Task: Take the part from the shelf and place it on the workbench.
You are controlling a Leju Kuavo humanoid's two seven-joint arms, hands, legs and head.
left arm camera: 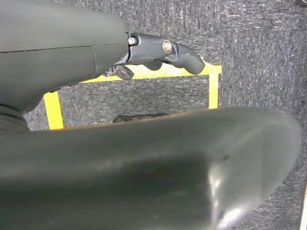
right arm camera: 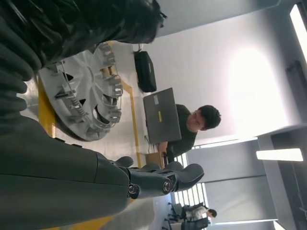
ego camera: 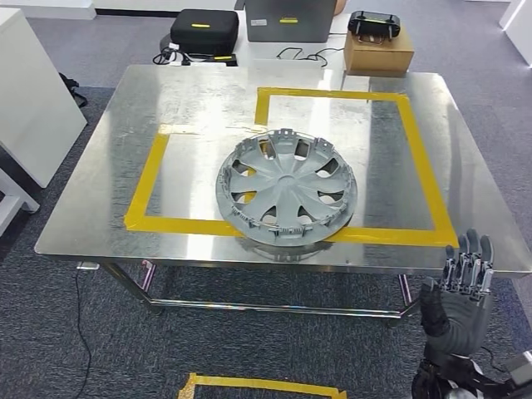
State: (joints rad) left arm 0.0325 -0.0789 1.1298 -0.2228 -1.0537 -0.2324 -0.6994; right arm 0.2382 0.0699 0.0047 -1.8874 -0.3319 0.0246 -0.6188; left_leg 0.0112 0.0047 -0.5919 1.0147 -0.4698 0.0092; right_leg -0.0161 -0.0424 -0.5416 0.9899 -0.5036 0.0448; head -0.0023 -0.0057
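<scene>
Hubcap is lying flat at the tabletop's centre, straddling the tape; we are keeping the empty, loose-fingered right robot hand at five o'clock, backing off without nudging it.

The workbench top is brushed metal, shiny and streaked with reflections, with glossy yellow tape stuck on it. The part looks like matt grey moulded plastic, smooth on its spokes. The floor carpet is rough grey pile, the far box plain brown cardboard, and the right hand wears a dark, slightly glossy rubbery covering.
</scene>
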